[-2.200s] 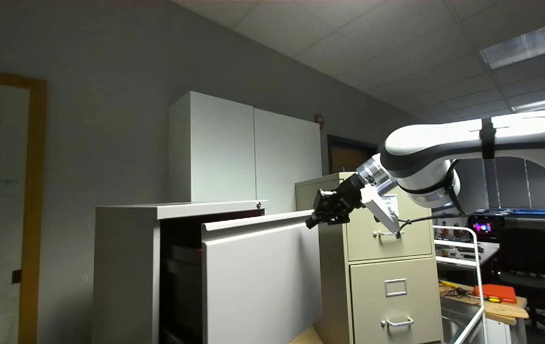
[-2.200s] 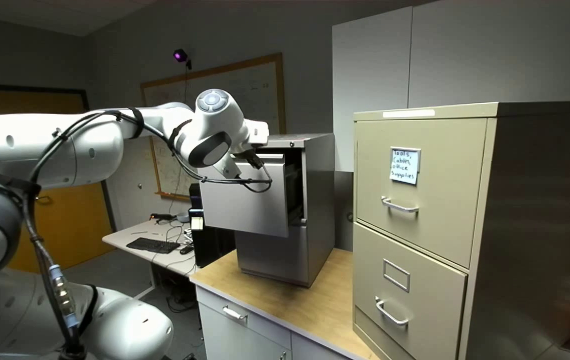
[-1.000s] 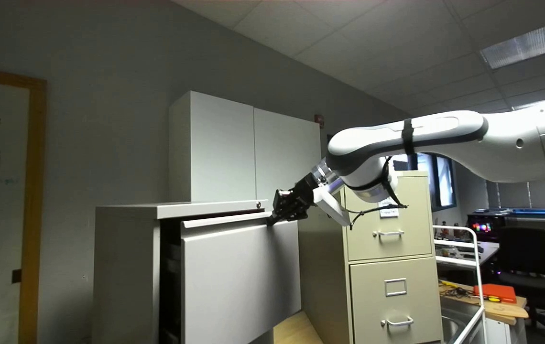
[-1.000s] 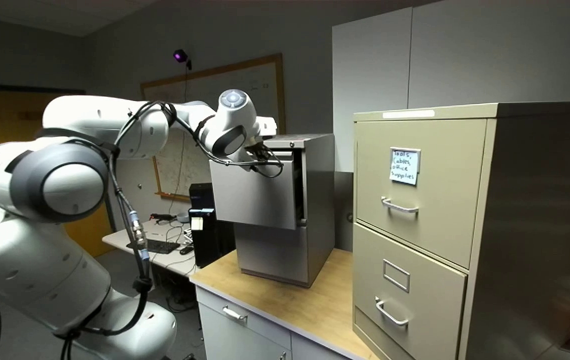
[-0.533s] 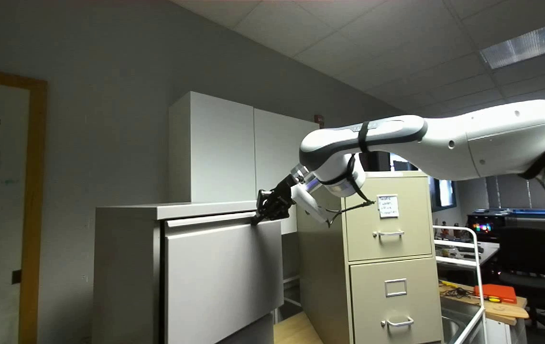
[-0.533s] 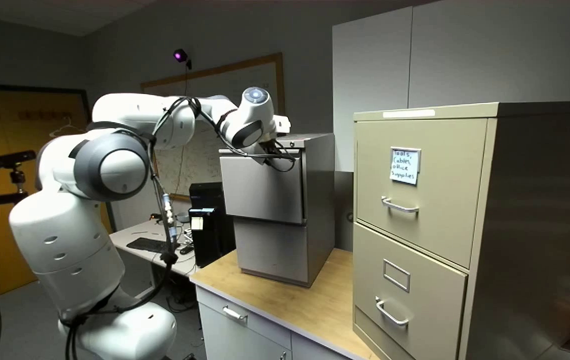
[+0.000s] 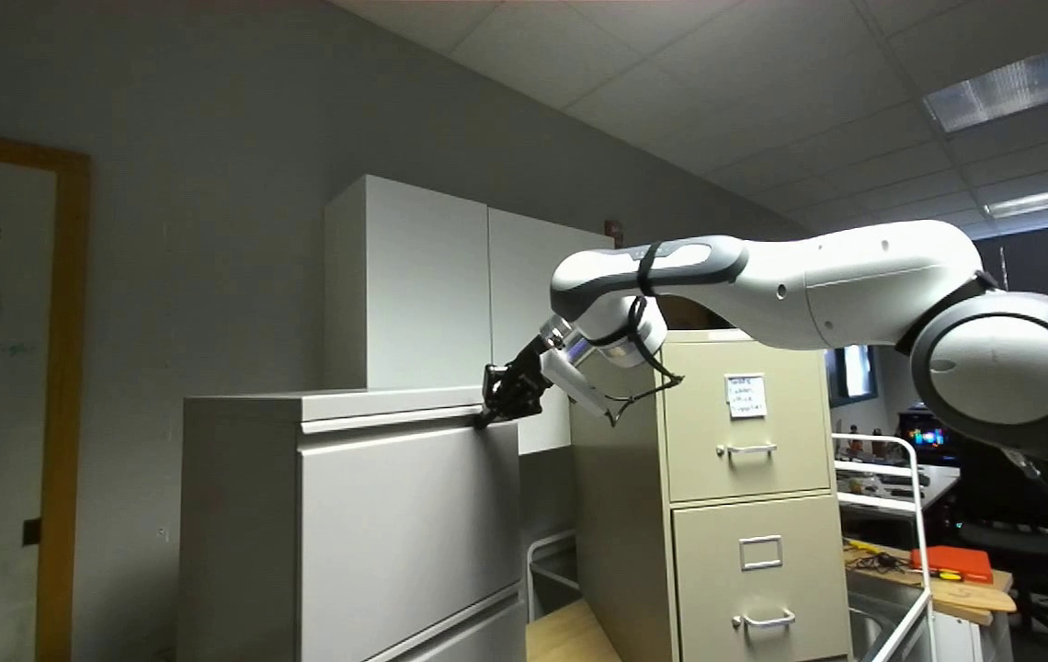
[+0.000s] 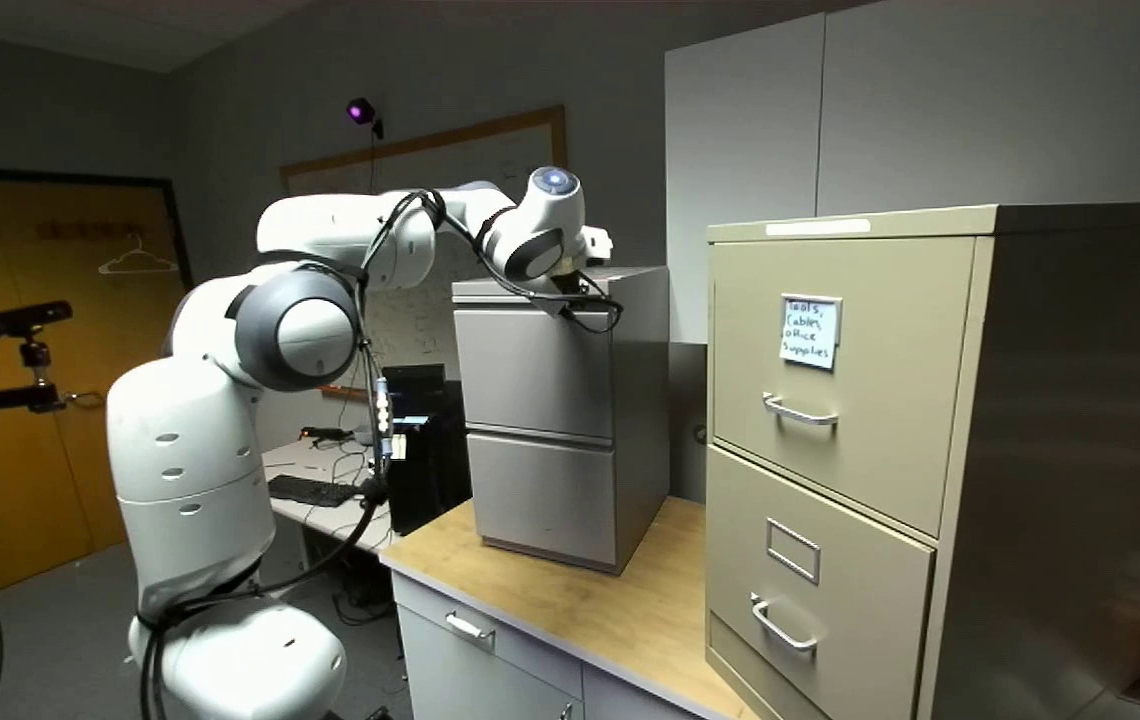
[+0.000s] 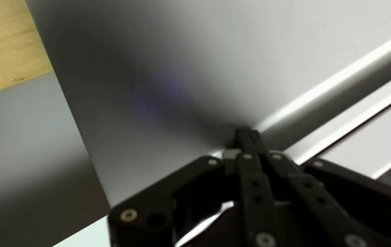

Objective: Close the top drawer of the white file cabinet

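The top drawer's plain front shows in both exterior views [image 7: 409,515] [image 8: 530,375]. It sits flush with the white file cabinet [image 7: 239,496], also seen in an exterior view [image 8: 642,400], and no dark gap shows around it. My gripper [image 7: 482,422] is at the drawer's upper edge, near its right end in that view. In the wrist view my gripper [image 9: 248,132] has its fingers together with nothing between them. The fingertips meet the groove along the top of the drawer front [image 9: 216,61]. In an exterior view, cables and the wrist largely hide the gripper.
A beige file cabinet [image 7: 749,579] stands beside the white one, on the same wooden counter [image 8: 570,590]. A taller white cupboard [image 7: 427,285] is behind. A desk with a keyboard [image 8: 315,490] is beyond the arm. A white-railed cart [image 7: 919,515] is farther right.
The top drawer has slid inward until its front is flush with the cabinet. My gripper has moved along with it toward the cabinet, fingertips at its upper edge, and the arm has extended.
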`<state>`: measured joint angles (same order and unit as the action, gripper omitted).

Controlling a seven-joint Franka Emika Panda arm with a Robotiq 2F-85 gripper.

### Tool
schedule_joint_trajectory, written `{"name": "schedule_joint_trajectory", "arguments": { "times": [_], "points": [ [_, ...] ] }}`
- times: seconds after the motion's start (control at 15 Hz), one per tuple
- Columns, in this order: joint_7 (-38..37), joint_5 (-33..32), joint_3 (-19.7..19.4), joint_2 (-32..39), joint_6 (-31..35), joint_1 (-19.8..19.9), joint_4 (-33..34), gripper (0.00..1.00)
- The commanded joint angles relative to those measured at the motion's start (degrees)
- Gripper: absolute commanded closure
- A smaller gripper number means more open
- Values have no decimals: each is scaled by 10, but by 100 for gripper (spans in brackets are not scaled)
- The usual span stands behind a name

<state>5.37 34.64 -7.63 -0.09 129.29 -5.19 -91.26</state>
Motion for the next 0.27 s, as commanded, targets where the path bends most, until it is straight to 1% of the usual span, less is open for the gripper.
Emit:
{"name": "schedule_joint_trajectory", "arguments": {
  "times": [0.0,0.13,0.2],
  "points": [
    [-4,5,20,55,-31,36,87,100],
    [-19,-5,25,62,-49,46,101,100],
    [-22,-8,27,60,-53,49,99,98]
  ]
}}
